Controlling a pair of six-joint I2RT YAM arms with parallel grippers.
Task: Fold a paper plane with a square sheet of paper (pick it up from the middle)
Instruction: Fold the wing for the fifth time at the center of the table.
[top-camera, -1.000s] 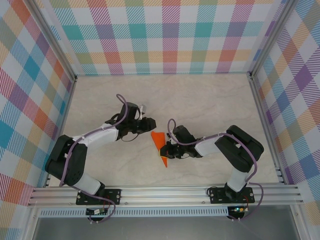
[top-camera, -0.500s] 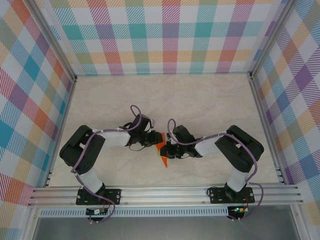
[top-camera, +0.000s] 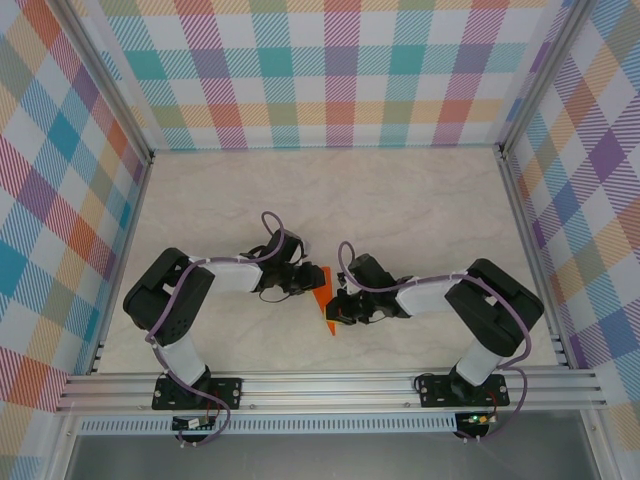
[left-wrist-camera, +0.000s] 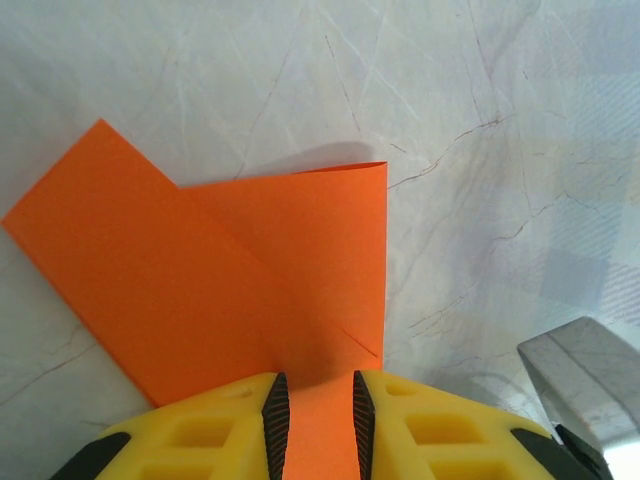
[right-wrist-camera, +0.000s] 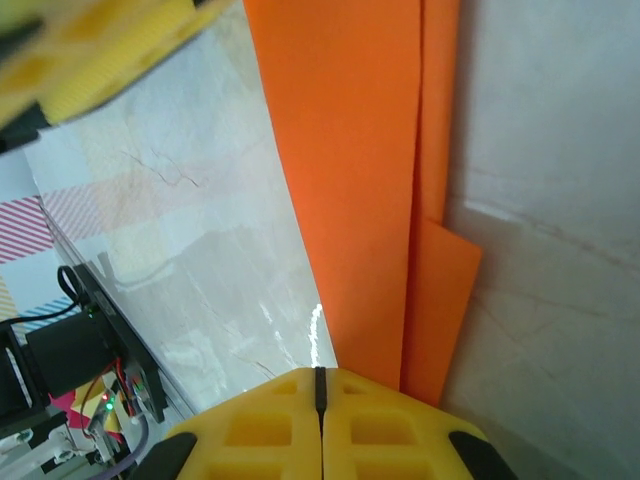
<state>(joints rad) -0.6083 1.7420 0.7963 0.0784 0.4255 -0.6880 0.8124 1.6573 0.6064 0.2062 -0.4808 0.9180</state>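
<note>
The creased orange paper (left-wrist-camera: 250, 270) lies mid-table (top-camera: 400, 200) between the arms, with the right gripper (right-wrist-camera: 320, 372) pinched tight on one edge and the left gripper (left-wrist-camera: 312, 385) narrowly parted over the other

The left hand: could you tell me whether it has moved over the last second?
Yes: the left hand moved rightward and toward the near rail, reaching the paper.

Table: pale marble-look top (top-camera: 400, 200) with thin dark veins.
Walls: plaid panels (top-camera: 340, 80) in teal, orange, purple and green, standing on three sides.
Frame: silver aluminium rails (top-camera: 330, 385) along the near edge, with slanted posts at the far corners.
Electronics: black box (right-wrist-camera: 70, 360) with small red and green lights beside it.
</note>
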